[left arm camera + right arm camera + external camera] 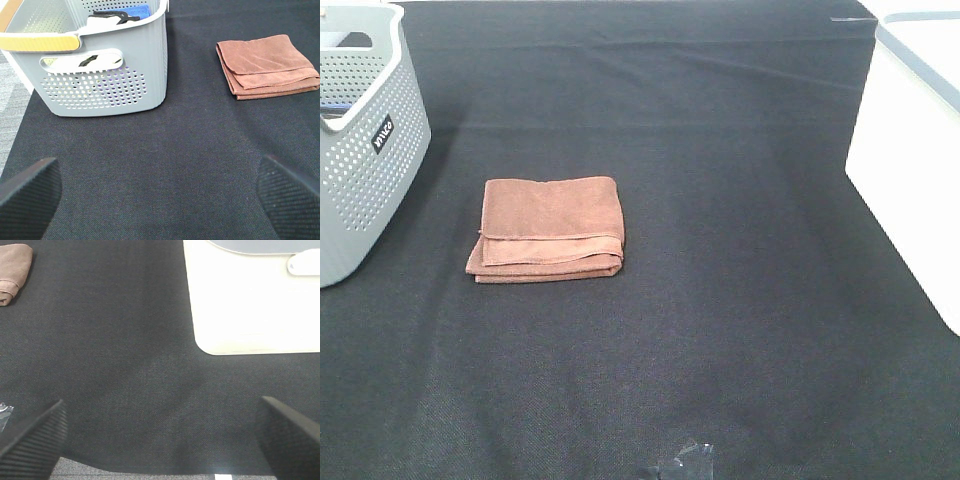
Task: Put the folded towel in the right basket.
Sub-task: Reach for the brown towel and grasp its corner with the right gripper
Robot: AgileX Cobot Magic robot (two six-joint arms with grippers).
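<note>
Far from the right basket [910, 170], the folded towel [550, 228] may unfold if the released left hand [160, 192] or right hand [160, 437] pinches one layer.

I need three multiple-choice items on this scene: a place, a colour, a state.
1. Where does the folded brown towel lie? A) in a gripper B) on the black cloth, apart from the grey perforated plastic basket C) inside that basket
2. What colour is the smooth basket on the right? A) white B) blue C) brown
3. How is the left gripper? A) shut on the towel B) open and empty C) shut on a handle
Answers: 1B, it rests flat on the cloth; 2A, its wall is white; 3B, its jaws stand wide apart, nothing between.
</note>
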